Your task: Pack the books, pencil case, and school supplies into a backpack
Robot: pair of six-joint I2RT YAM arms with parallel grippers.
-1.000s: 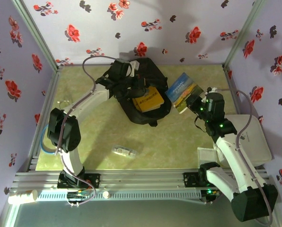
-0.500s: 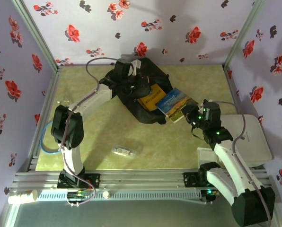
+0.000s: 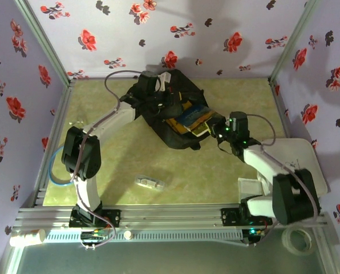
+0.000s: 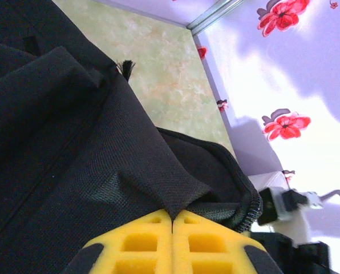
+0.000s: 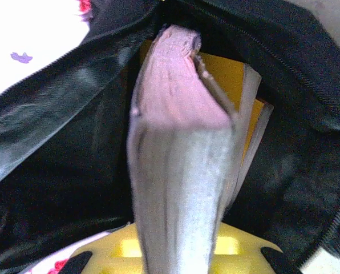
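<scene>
— Where is the blue book point(image 3: 191, 116)?
— Centre of the top view: my right gripper point(image 3: 217, 129) pinches its edge, and it lies tilted into the mouth of the backpack point(image 3: 178, 141), over the yellow books point(image 3: 178, 128).
— And your left?
— My left gripper point(image 4: 173, 220) has its pads pressed together on a fold of black fabric at the opening. The pencil case point(image 3: 150, 182) lies on the table point(image 3: 101, 160), lower in frame, well apart
</scene>
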